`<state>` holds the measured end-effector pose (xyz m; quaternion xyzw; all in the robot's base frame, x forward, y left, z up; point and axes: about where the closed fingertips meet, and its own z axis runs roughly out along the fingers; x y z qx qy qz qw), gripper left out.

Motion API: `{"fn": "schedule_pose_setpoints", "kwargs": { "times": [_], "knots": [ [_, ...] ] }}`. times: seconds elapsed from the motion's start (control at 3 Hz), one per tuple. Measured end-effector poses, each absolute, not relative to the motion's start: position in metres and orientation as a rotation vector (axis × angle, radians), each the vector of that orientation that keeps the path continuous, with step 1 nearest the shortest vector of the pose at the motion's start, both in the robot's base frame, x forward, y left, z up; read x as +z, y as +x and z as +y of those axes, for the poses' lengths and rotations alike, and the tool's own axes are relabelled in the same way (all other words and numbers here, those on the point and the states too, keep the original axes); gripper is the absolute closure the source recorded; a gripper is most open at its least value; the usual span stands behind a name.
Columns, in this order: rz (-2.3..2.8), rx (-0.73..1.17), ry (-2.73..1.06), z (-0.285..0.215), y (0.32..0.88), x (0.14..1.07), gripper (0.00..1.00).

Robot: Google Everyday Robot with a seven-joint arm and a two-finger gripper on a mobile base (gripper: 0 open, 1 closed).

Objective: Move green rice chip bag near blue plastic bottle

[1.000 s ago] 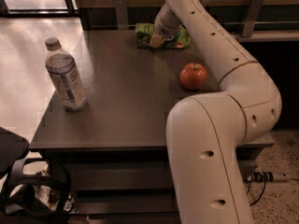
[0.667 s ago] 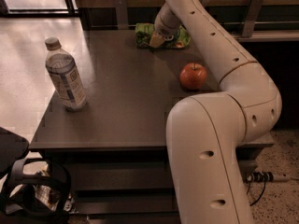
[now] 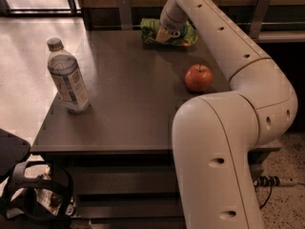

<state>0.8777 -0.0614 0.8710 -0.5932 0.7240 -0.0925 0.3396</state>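
The green rice chip bag [image 3: 185,36] hangs crumpled from my gripper just above the far edge of the dark table [image 3: 128,104], partly hidden by my wrist. My gripper [image 3: 161,35] is shut on the bag's left half, lifting it. The blue plastic bottle [image 3: 67,77] stands upright near the table's left edge, well away from the bag, with a grey-tan cap and blue-and-white label.
A red-orange apple [image 3: 198,77] sits on the right side of the table, between the bag and my arm's big white links [image 3: 224,142]. A dark wall with metal brackets runs behind the table. Cables lie on the floor at lower right, and a black object is at lower left.
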Motion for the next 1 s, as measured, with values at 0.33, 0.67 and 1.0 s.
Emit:
{"fn": "schedule_pose_setpoints", "kwargs": {
  "times": [0.33,0.67,1.0],
  "knots": [
    [1.847,-0.421,-1.511,-0.092,0.860,0.950,1.00],
    [1.813,-0.495,-1.490,-0.108,0.846,0.993,1.00],
    [1.771,-0.435,-1.468,-0.113,0.829,1.014,1.00]
  ]
}}
